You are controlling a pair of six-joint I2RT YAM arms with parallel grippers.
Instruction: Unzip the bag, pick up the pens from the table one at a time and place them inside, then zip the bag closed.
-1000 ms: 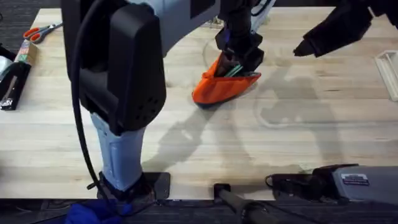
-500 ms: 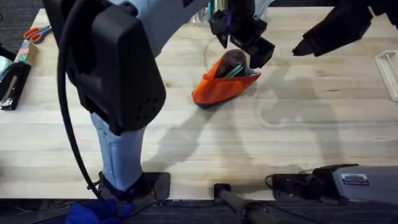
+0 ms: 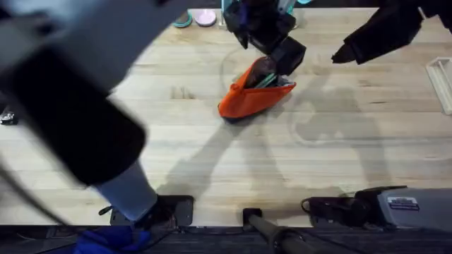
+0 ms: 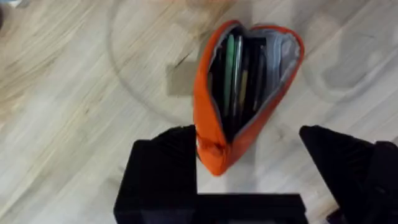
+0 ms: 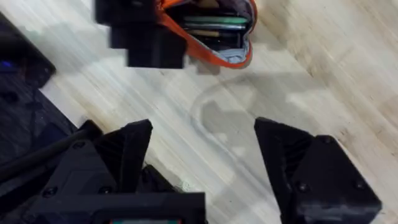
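Several pens, one green (image 4: 230, 68) and probably one grey, lie inside the unzipped orange pouch (image 3: 253, 97) on the table (image 3: 339, 162). The left gripper (image 4: 249, 165), spread wide, hovers above the pouch; the right gripper (image 5: 202, 155), also released, is well apart from it.

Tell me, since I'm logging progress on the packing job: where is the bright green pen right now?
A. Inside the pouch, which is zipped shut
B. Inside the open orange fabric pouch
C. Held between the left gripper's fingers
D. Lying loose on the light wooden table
B: the left wrist view looks straight into the unzipped orange fabric pouch, where the bright green pen lies among darker contents, while the left gripper is open and holds nothing.
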